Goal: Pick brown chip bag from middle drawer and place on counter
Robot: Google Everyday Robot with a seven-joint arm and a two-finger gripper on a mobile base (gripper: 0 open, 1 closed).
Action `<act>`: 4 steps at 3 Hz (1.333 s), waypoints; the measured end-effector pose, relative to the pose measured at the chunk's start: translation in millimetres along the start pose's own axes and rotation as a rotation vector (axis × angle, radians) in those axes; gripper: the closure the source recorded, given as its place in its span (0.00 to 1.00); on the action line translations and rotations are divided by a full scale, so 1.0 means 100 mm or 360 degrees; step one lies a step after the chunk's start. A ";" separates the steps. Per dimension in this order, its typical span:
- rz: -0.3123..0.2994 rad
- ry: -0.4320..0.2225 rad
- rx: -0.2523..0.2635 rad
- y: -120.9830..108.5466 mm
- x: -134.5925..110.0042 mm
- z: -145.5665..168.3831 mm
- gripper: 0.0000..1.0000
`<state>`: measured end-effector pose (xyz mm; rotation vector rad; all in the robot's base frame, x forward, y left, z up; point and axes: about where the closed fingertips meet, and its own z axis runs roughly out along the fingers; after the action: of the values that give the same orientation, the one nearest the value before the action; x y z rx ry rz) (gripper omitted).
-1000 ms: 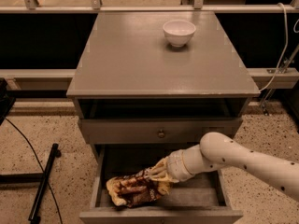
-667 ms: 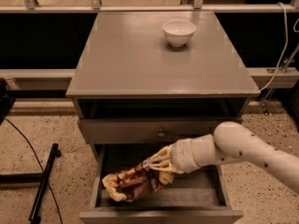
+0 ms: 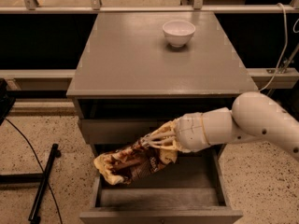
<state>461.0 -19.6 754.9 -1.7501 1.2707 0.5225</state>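
The brown chip bag (image 3: pixel 133 162) hangs in the air above the open middle drawer (image 3: pixel 159 197), its free end drooping to the left. My gripper (image 3: pixel 159 141) is shut on the bag's right end, in front of the closed upper drawer front. My white arm reaches in from the right. The grey counter (image 3: pixel 140 59) lies above and behind, with a white bowl (image 3: pixel 178 32) near its back right.
The closed drawer front (image 3: pixel 117 129) is just behind the bag. A black stand and cable (image 3: pixel 42 183) lie on the speckled floor at the left. A white cable (image 3: pixel 280 45) hangs at the right. A railing runs behind the counter.
The gripper has lifted the chip bag up out of the drawer, from its floor to the level of the upper drawer front. The arm has risen with it.
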 end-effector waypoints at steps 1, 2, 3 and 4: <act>-0.0111 0.0011 0.0080 -0.35 -0.45 -0.34 1.00; -0.0213 0.0036 0.0167 -0.76 -0.87 -0.70 1.00; -0.0290 0.0058 0.0254 -1.12 -1.26 -1.10 1.00; -0.0310 0.0080 0.0361 -1.46 -1.48 -1.55 1.00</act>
<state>512.4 -57.6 1006.2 -1.6800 1.1312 0.2149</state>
